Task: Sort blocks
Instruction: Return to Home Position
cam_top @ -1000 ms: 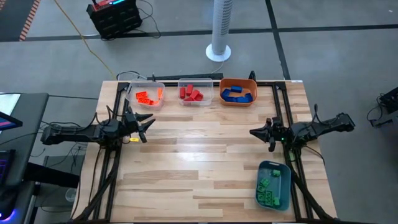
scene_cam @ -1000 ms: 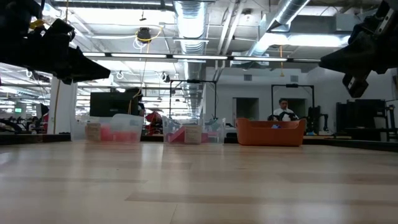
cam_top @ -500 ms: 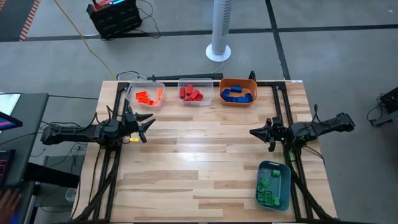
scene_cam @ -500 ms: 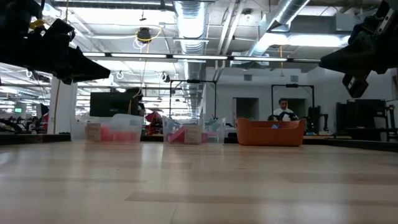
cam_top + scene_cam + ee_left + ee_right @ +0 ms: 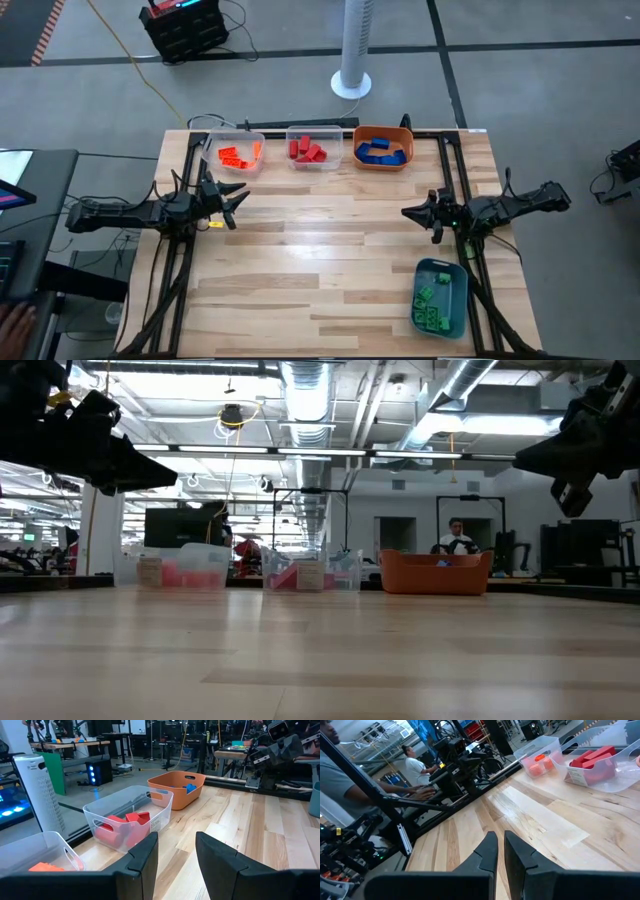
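The blocks lie sorted in four bins. Orange blocks (image 5: pixel 236 154) fill a clear bin and red blocks (image 5: pixel 307 151) a second clear bin. Blue blocks (image 5: pixel 381 150) sit in an orange bin, all three along the far edge. Green blocks (image 5: pixel 432 301) rest in a blue-grey bin near the right near corner. My left gripper (image 5: pixel 240 203) (image 5: pixel 176 840) hovers open above the table's left side, pointing right, empty. My right gripper (image 5: pixel 405 213) (image 5: pixel 500 837) hovers shut above the right side, pointing left, empty.
Bare wooden table top (image 5: pixel 320 250) stretches between both grippers and down to the near edge. Black frame rails (image 5: pixel 190 180) run along the left and right sides. A white tower fan (image 5: pixel 352 60) stands on the floor beyond the far edge. People (image 5: pixel 412 767) show past the table's left side.
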